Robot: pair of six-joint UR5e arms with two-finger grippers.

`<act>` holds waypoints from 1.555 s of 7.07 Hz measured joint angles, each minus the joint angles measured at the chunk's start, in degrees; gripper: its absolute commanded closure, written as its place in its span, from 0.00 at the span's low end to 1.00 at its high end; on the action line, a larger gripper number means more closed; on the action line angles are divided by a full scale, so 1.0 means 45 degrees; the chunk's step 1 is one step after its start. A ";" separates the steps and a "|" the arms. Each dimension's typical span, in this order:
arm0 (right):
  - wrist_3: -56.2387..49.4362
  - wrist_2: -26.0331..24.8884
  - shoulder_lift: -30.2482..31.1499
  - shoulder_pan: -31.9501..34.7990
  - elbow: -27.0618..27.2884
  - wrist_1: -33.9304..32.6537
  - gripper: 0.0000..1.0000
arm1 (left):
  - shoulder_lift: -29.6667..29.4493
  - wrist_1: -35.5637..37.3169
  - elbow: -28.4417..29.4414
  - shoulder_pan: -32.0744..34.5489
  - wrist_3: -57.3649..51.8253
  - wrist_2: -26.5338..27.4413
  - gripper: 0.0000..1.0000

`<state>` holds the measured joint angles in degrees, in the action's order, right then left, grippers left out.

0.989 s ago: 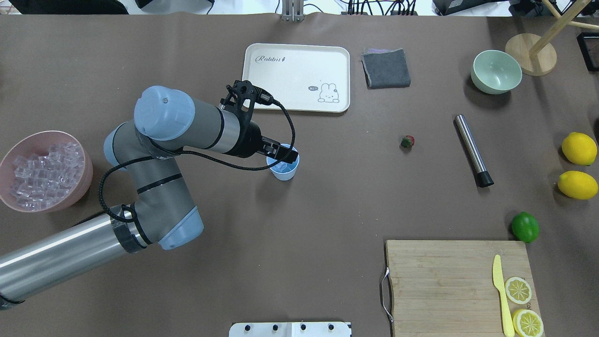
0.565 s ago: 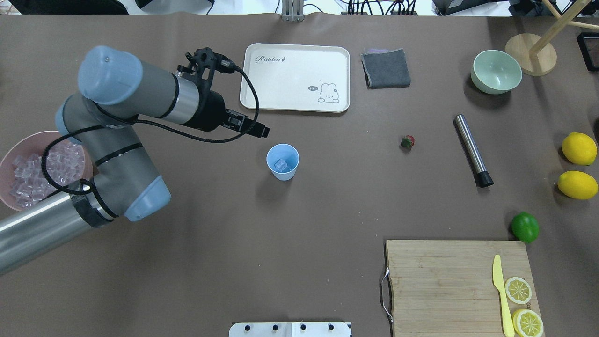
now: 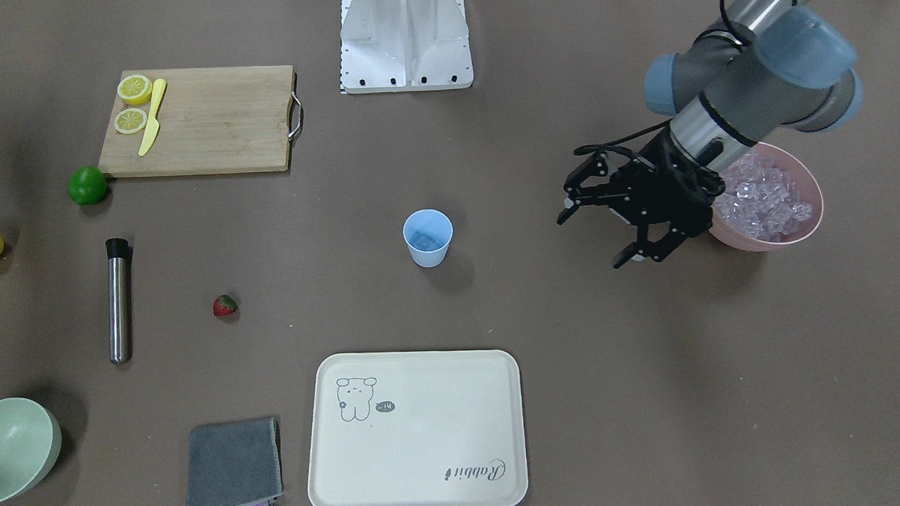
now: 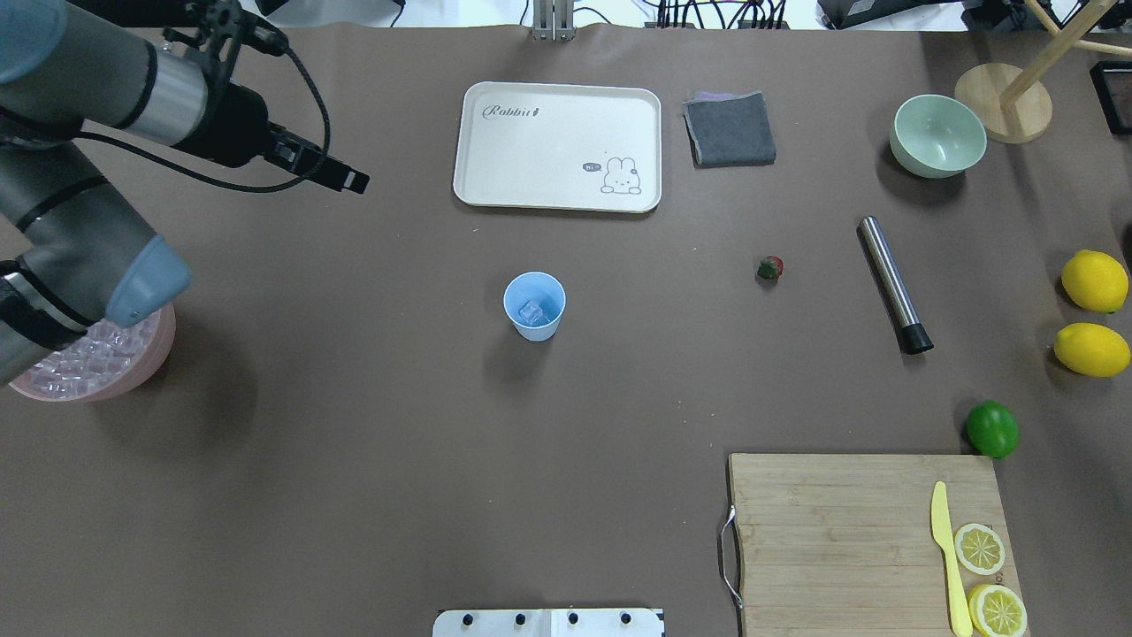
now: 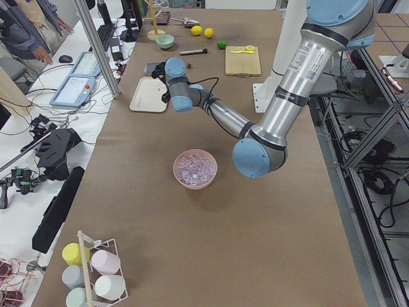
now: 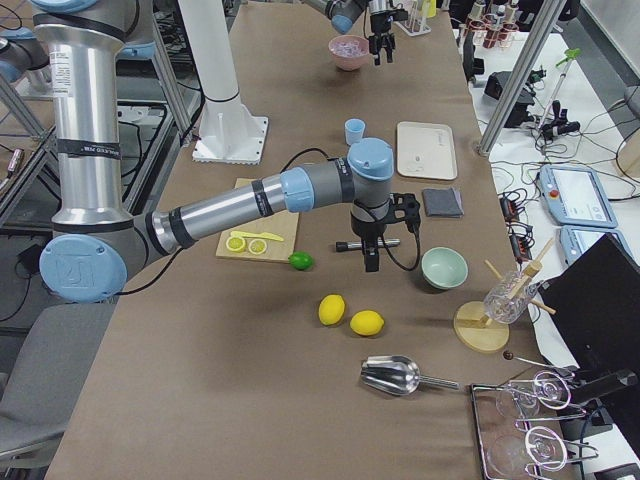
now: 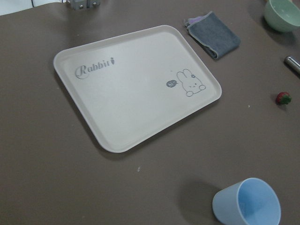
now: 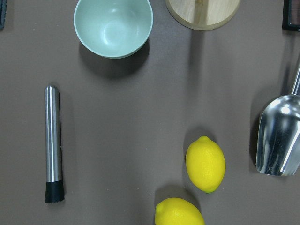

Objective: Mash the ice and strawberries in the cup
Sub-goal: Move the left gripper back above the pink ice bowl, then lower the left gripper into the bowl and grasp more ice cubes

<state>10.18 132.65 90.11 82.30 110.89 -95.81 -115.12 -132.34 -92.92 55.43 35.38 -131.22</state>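
The light-blue cup (image 4: 534, 307) stands upright mid-table and holds one clear ice cube (image 4: 531, 311); it also shows in the front view (image 3: 428, 237) and the left wrist view (image 7: 247, 203). More ice (image 3: 764, 195) fills the pink bowl (image 3: 814, 221). The small red strawberry (image 4: 770, 267) lies on the table to the cup's right. My left gripper (image 3: 598, 236) is open and empty, in the air between the cup and the pink bowl. My right gripper (image 6: 371, 262) shows only in the exterior right view, above the steel muddler; I cannot tell whether it is open.
A steel muddler (image 4: 893, 283), a pale green bowl (image 4: 937, 134), two lemons (image 4: 1094, 281), a lime (image 4: 991, 428) and a cutting board (image 4: 862, 540) with knife and lemon slices lie on the right. A cream tray (image 4: 557, 146) and grey cloth (image 4: 729, 129) lie behind the cup.
My left gripper has left the cup's mouth and moved back and to the left, toward the pink bowl. One ice cube now shows in the cup.
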 measured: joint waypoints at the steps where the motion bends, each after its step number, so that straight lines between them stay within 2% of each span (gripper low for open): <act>1: 0.0014 0.0005 -0.0003 -0.0030 -0.0006 0.0002 0.00 | 0.0487 -0.0019 -0.0004 0.0469 -0.0724 -0.0470 0.05; 5: -0.0061 0.0035 0.0045 -0.0046 -0.0070 0.0007 0.00 | 0.3079 -0.0090 -0.0022 0.2403 -0.4864 -0.2090 0.15; 6: -0.0089 0.0165 0.0050 -0.0047 -0.0055 0.0015 0.00 | 0.3662 -0.0098 -0.0020 0.2840 -0.5654 -0.2292 0.15; 8: -0.0126 0.0335 0.0047 -0.0047 -0.0013 0.0033 0.00 | 0.4515 -0.0128 -0.0071 0.3282 -0.6449 -0.2388 0.15; 11: -0.0145 0.0359 0.0122 -0.0044 0.0028 0.0042 0.00 | 0.5475 -0.0143 -0.0106 0.3333 -0.9381 -0.2472 0.15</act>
<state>9.52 134.27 90.66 82.10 111.01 -95.62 -90.48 -132.98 -93.40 70.43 -6.84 -142.34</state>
